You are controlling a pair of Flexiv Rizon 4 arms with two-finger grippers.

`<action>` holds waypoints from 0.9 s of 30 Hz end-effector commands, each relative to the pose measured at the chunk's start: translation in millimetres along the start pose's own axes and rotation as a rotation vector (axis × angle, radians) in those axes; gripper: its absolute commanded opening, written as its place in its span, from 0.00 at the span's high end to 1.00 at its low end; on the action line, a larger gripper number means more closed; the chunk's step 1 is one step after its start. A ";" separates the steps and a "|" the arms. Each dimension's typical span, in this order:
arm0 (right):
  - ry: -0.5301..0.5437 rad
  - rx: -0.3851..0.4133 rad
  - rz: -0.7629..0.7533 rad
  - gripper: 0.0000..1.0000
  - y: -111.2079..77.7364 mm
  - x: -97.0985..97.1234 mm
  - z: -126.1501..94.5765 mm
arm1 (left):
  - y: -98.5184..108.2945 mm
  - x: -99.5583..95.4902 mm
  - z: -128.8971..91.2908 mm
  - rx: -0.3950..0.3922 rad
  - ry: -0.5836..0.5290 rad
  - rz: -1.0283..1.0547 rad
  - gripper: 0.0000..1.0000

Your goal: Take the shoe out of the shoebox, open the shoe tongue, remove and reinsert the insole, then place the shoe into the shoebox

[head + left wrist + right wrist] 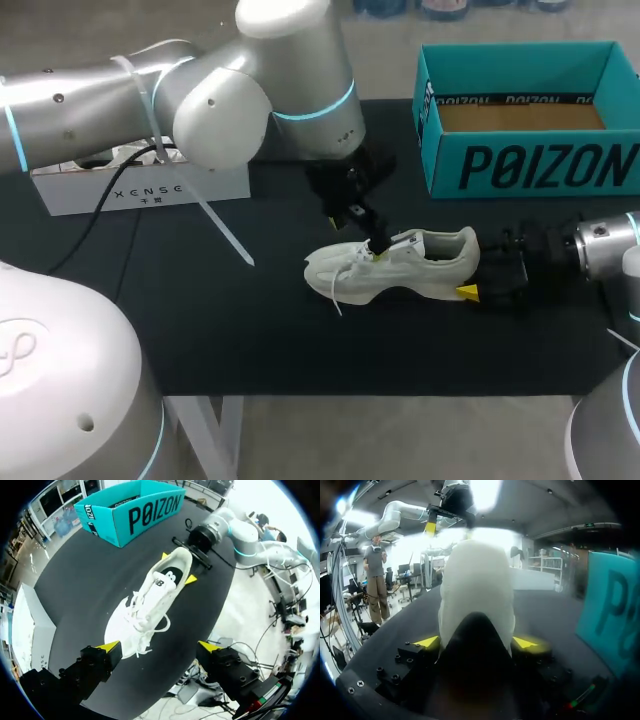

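Note:
A white laced shoe lies on its sole on the black table, toe pointing left. My right gripper comes in from the right and is shut on the shoe's heel. In the right wrist view its yellow tips press both sides of the heel. My left gripper hangs over the laces and tongue, open and holding nothing. In the left wrist view its fingers stand wide apart above the shoe's toe. The teal shoebox stands open at the back right with nothing in it.
A white carton sits at the back left, partly under my left arm. A white strap hangs from that arm over the table. The shoebox wall is close beside my right gripper.

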State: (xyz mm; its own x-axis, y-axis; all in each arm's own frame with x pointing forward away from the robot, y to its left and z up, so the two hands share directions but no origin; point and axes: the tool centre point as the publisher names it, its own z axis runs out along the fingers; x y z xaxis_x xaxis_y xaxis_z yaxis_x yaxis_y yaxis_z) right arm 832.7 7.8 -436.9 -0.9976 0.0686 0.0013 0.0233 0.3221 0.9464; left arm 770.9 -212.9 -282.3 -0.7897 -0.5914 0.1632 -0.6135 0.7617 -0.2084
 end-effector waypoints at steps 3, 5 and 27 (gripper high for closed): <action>0.000 0.001 0.001 1.00 -6.4 0.8 6.4 | 3.9 -0.7 -0.9 0.009 0.002 0.001 0.00; 0.000 0.001 0.001 1.00 -6.4 0.8 6.4 | 3.9 -0.7 -0.9 0.009 0.002 0.001 0.00; 0.000 0.001 0.001 1.00 -6.4 0.8 6.4 | -28.6 30.3 33.1 -0.232 -0.181 -0.737 0.00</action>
State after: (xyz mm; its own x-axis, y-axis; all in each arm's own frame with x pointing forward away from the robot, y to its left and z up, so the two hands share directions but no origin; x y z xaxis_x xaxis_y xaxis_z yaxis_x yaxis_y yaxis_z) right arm 832.7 7.8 -436.9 -0.9976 0.0686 0.0012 0.0233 0.3220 0.9464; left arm 763.5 -247.0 -299.1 -0.3507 -0.9272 0.1314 -0.9324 0.3588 0.0429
